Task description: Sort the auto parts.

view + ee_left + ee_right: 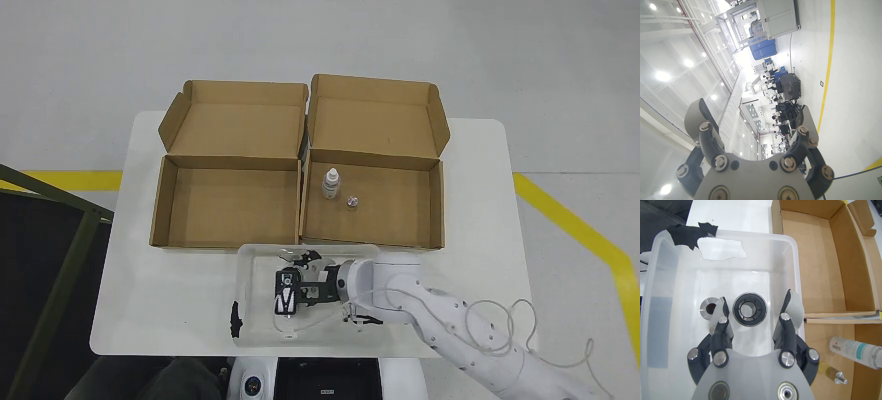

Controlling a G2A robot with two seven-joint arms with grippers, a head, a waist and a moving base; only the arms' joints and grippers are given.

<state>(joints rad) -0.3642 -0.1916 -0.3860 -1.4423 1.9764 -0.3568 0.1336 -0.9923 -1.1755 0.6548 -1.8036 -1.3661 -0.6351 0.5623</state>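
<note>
In the clear bin [753, 236] at the table's [140, 290] near edge, the right gripper [755, 297] holds its jaws wide either side of a black bearing [749, 311], while the left gripper [753, 106] gapes wide and empty.

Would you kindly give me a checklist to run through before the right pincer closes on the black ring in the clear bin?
1. Right pincer open: ok, jaws spread wide.
2. Black ring between the jaws: ok, on the clear bin floor.
3. Finger clear of the metal sleeve: cannot tell, they overlap in the right wrist view.
4. Free floor in the cardboard box holding the bottle: ok.
5. Left pincer out of the way: ok, open, facing the room.
</note>
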